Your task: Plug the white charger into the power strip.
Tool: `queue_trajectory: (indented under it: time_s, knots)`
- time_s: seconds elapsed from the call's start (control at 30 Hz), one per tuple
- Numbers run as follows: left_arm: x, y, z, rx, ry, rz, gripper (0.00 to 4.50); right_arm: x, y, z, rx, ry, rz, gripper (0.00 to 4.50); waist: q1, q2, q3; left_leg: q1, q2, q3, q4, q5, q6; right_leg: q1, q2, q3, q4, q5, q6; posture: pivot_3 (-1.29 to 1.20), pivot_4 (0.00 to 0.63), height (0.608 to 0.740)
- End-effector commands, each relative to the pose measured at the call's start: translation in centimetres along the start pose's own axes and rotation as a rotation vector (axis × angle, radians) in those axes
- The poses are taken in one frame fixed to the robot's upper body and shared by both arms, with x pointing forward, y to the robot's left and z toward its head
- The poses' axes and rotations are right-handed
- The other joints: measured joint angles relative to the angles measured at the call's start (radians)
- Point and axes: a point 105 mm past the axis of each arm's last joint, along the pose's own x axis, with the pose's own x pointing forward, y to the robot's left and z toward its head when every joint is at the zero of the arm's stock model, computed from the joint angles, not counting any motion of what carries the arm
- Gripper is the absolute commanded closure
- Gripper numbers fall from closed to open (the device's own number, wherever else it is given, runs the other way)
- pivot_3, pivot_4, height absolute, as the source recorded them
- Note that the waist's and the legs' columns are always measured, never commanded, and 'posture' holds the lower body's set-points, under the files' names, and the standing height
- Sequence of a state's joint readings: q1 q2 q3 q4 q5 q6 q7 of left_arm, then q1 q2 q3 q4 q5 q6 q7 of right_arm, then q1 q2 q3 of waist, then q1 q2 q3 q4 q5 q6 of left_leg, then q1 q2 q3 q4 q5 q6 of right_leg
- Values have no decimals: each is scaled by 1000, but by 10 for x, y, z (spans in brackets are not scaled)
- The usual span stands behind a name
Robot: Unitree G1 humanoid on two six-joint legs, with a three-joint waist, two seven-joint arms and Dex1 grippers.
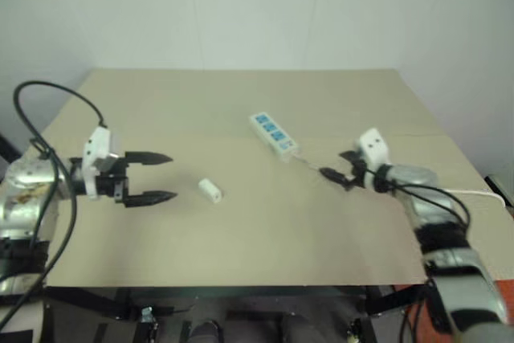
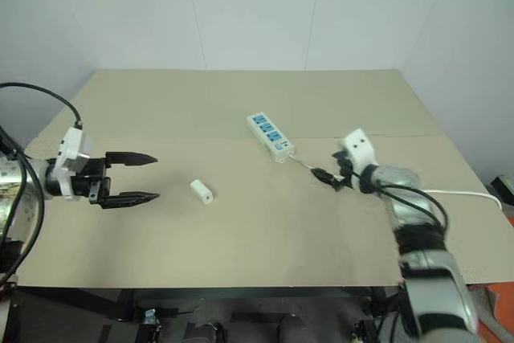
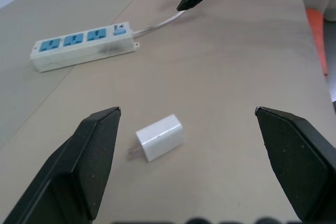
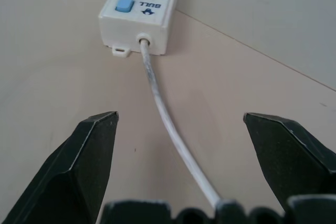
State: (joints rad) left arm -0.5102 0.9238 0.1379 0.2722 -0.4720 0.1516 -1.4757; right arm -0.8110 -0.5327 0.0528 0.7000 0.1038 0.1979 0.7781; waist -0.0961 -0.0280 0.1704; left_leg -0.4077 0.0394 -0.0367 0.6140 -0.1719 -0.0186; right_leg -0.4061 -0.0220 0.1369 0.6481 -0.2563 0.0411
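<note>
Charger (image 3: 160, 136), small, white and block-shaped, is seen lying on its side on the tan table (image 1: 241, 102), with its two metal prongs level with the surface. It is placed near the power strip (image 1: 273, 133), on that strip's side toward the robot's left, and is not touching it. The power strip, a white bar with a row of blue sockets and a blue switch at one end, is laid at a slant near the middle of the table. A thin white cord (image 4: 165, 116) is led out of its switch end. The left gripper (image 1: 158, 177) is held spread wide just beside the charger, farther from the power strip than the charger is; nothing is gripped, and the charger is framed between its two black fingers (image 3: 86, 166). The right gripper (image 1: 336, 174) is likewise spread and empty, close to the strip's switch end, with the cord running between its fingers (image 4: 89, 161).
</note>
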Motion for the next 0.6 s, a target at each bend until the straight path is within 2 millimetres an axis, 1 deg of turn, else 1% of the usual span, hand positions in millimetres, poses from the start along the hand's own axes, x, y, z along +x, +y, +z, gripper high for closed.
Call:
queue_trajectory:
  time_s: [0.03, 0.13, 0.23, 0.3, 0.4, 0.47, 0.6]
  knots:
    - [-14, 4, 13, 68, 11, 47, 21, 17, -2, 6, -59, 13, 0, 0, -2, 0, 0, 0, -1, 0, 0, 0, 0, 0, -1, 0, 0, 0, 0, 0, 150, 740]
    - [-17, 1, 14, 71, 17, 59, 21, 29, 4, 1, -26, 58, 27, 0, -5, 0, 0, 0, -3, -1, -2, 0, 0, 0, -3, 0, -1, 0, 0, 0, 150, 740]
    - [-21, -2, 14, 72, 25, 79, 0, 32, 9, -3, 6, 85, 63, 564, -4, 0, 0, -1, -3, -2, -2, 0, 0, 0, -3, -2, 0, 0, 0, 0, 150, 740]
    - [-24, -4, 13, 69, 31, 90, 0, 33, 10, -2, 15, 83, 69, 1214, -6, 0, 0, 0, -4, -3, -1, 0, 0, 1, -4, -2, 0, 0, 0, 0, 150, 740]
    - [-25, -6, 10, 68, 37, 101, 0, 35, 11, -1, 16, 80, 74, 2367, -6, 0, 0, 1, -3, -5, -1, 0, 0, 2, -3, -4, 1, 0, 0, 0, 150, 740]
    - [-25, -7, 9, 68, 37, 109, 0, 36, 12, -2, 16, 79, 78, 3010, -7, 0, 0, 1, -3, -7, 0, 0, 0, 2, -3, -6, 1, 0, 0, 0, 150, 740]
    - [-19, -7, 8, 66, 29, 104, 0, 37, 15, -2, -2, 76, 83, 4407, -10, 0, 0, 1, -3, -10, 0, 1, -1, 3, -2, -8, 2, 0, 0, 0, 150, 740]
